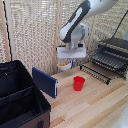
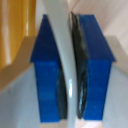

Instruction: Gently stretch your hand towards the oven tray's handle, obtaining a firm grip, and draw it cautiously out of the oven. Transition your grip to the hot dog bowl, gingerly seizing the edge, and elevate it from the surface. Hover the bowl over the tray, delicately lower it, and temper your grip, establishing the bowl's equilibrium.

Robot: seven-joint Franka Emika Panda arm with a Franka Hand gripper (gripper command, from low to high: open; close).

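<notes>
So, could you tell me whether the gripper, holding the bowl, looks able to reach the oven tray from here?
Probably yes: the gripper holds the hot dog bowl aloft, and nothing visible stands between it and the pulled-out oven tray.

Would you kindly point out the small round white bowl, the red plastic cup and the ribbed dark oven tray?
Small round white bowl (image 1: 63,65): exterior view, on its visible front wall under the gripper.
Red plastic cup (image 1: 79,83): exterior view, mid side wall.
Ribbed dark oven tray (image 1: 111,59): exterior view, centre of its slatted surface.
</notes>
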